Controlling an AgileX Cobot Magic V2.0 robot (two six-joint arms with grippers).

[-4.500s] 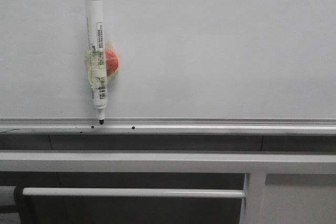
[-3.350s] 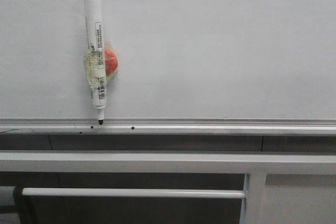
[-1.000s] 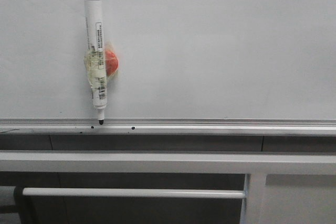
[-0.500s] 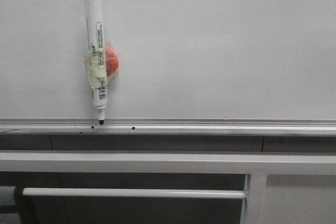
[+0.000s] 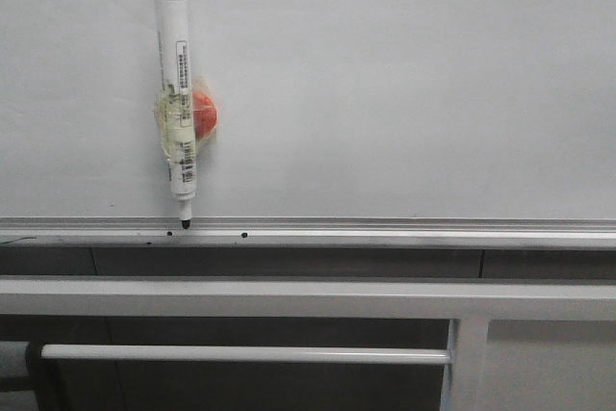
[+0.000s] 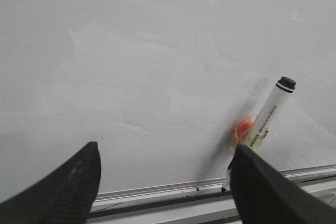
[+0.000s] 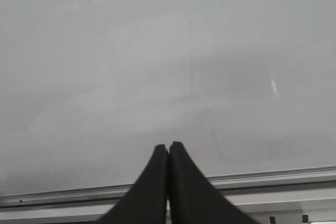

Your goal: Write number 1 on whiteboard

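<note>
We judged the reach for the marker (image 5: 179, 103) not yet begun: it stood against the blank whiteboard (image 5: 404, 74), tip at the frame. Our left pincer (image 6: 163, 182) was spread wide nearby; our right pincer (image 7: 168, 153) was clenched empty. No number 1 showed; neither arm appeared in front view.

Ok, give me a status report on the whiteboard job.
Left gripper open, empty. Right gripper shut, empty. Whiteboard blank, no stroke. Marker stuck on board, untouched.

Left pincer (image 6: 163, 182) spread wide, whiteboard (image 6: 131, 51) ahead, marker (image 6: 262, 127) tilted against it, tip at frame
</note>
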